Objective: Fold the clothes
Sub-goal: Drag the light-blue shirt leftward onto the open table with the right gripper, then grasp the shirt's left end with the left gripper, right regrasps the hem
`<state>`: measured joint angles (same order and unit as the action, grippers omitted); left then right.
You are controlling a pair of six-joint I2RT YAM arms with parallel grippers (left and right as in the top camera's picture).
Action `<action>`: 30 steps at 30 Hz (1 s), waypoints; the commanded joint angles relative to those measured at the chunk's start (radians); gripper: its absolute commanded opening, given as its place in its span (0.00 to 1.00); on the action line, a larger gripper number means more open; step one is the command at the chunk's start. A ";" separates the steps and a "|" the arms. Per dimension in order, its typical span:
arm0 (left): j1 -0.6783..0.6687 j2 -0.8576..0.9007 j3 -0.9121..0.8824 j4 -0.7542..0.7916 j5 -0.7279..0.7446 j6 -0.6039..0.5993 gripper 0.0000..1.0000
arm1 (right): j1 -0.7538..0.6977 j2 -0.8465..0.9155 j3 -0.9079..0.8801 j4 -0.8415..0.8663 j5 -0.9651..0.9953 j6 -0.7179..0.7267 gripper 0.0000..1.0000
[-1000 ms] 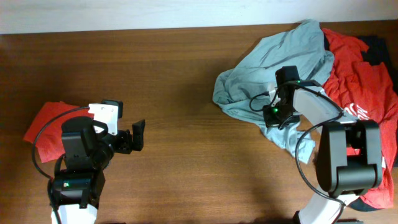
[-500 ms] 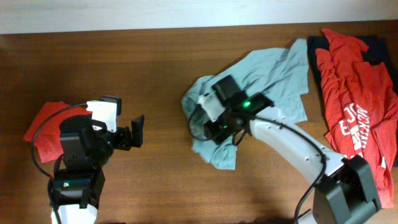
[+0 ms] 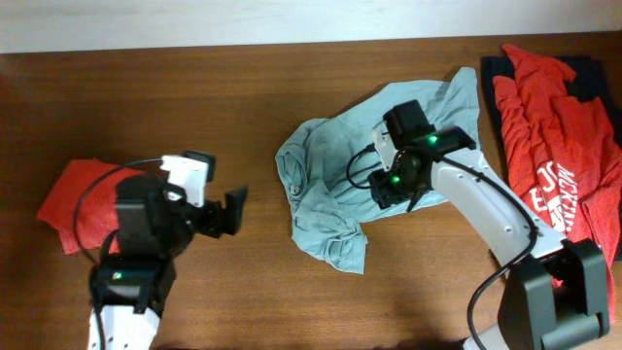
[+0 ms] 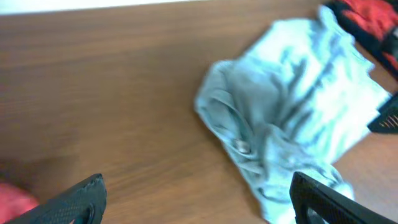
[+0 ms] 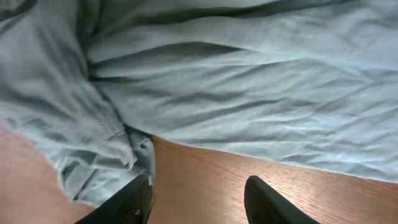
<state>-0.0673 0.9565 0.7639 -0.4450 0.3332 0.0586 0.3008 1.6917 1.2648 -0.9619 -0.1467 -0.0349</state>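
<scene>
The pale grey-blue T-shirt [image 3: 321, 185] lies crumpled in the middle of the table, also seen in the left wrist view [image 4: 292, 106]. My right gripper [image 3: 392, 194] hovers at its near edge, jaws open over bare wood [image 5: 196, 202], with the shirt [image 5: 217, 81] just ahead and nothing held. To the left of the shirt my left gripper [image 3: 225, 214] is wide open and empty [image 4: 199, 202], its fingers over bare wood. A red T-shirt with white lettering [image 3: 554, 126] lies on a dark navy one [image 3: 593, 68] at the far right. A plain red one [image 3: 73, 204] lies far left.
The brown wooden table [image 3: 194, 107] reaches back to a pale wall strip [image 3: 194, 19]. The right arm's white link [image 3: 486, 209] crosses the table between the grey-blue shirt and the pile on the right.
The right gripper dragged the grey-blue shirt left off the pile to mid-table, opened, let it go and drew back right. The left gripper moved slightly right.
</scene>
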 commanded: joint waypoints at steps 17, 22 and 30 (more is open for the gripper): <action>-0.222 0.182 0.019 0.012 0.030 -0.028 0.99 | 0.017 0.003 -0.200 0.254 -0.066 0.017 0.49; -0.389 0.266 0.019 0.196 0.205 -0.218 0.99 | -0.037 -0.002 -0.199 0.245 0.056 0.208 0.48; -0.510 0.487 0.019 0.474 0.190 -0.303 0.81 | -0.278 -0.084 -0.113 0.148 0.054 0.231 0.51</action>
<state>-0.5377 1.3399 0.7727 -0.0086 0.5278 -0.1547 0.1028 1.6707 1.0840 -0.7784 -0.1173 0.1677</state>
